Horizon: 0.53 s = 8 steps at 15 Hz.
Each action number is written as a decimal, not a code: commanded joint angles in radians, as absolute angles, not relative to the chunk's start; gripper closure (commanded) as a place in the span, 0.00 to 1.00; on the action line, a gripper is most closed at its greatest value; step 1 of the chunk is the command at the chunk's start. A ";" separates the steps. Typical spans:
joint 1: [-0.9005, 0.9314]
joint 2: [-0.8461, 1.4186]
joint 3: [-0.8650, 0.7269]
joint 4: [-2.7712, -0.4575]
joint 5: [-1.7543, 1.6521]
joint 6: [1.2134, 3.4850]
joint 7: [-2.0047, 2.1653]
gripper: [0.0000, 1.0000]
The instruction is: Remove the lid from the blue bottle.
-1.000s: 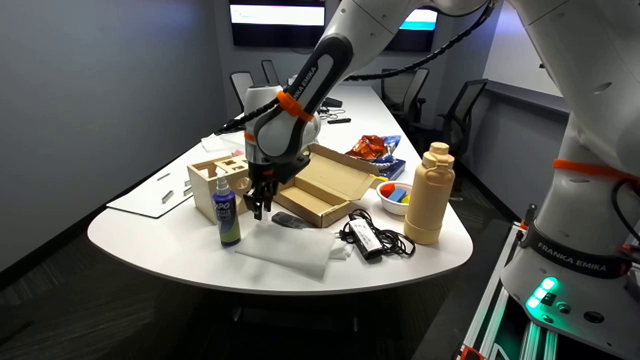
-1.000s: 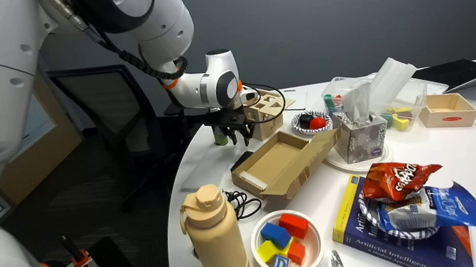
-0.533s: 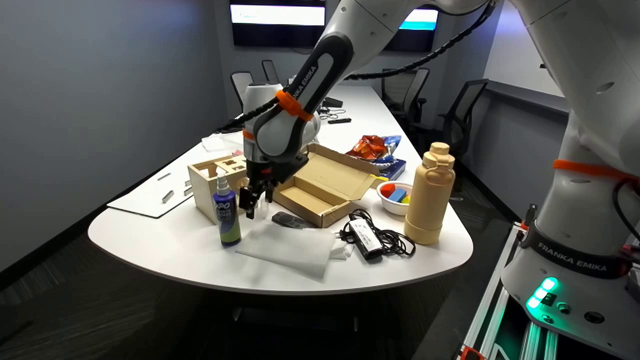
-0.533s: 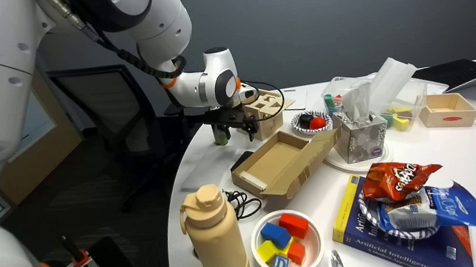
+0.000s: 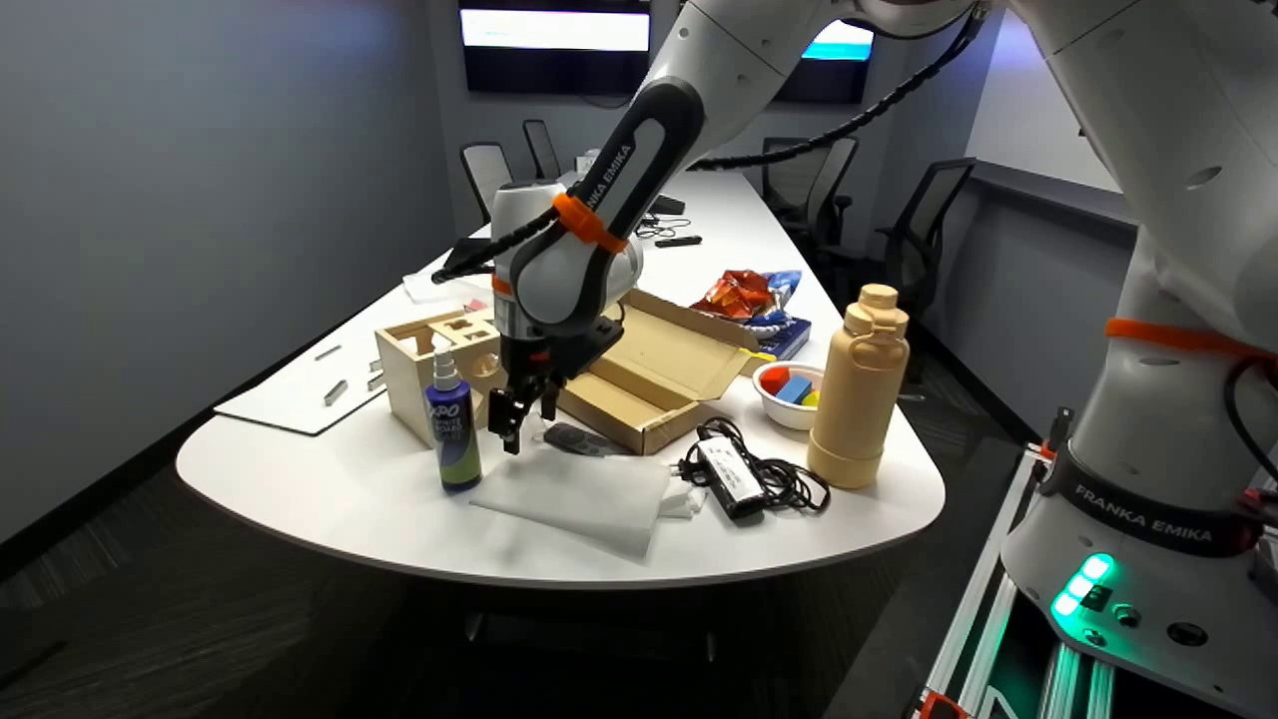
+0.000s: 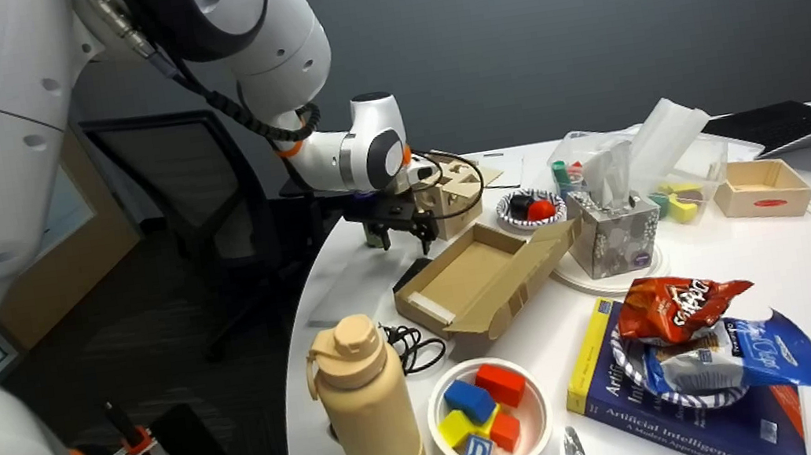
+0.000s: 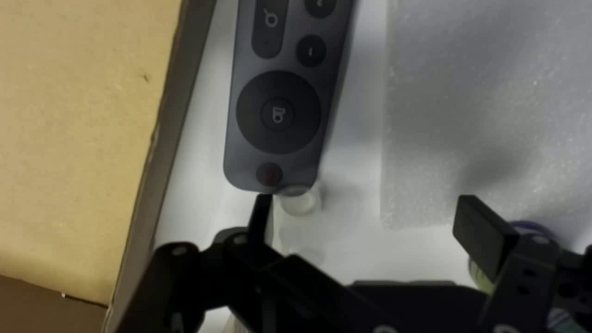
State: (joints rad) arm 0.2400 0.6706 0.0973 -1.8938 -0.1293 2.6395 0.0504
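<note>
One blue bottle (image 5: 454, 429), one clear lid (image 7: 299, 210)

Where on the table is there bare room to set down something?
Free: the table between its curved edge and the blue bottle; also between the wooden tray and the blue packet. Crowded: around the tool, near the remote and cardboard box.

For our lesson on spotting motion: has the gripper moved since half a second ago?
Yes: in an exterior view, the gripper sits lower and slightly farther right in the picture, judged against the blue bottle, which stands unmoved.
</note>
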 commanded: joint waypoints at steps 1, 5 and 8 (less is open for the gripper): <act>0.237 0.695 0.096 -1.906 -0.118 2.637 0.046 0.00; 0.251 0.685 0.083 -1.903 -0.130 2.643 0.060 0.00; 0.261 0.648 0.070 -1.908 -0.142 2.607 0.067 0.00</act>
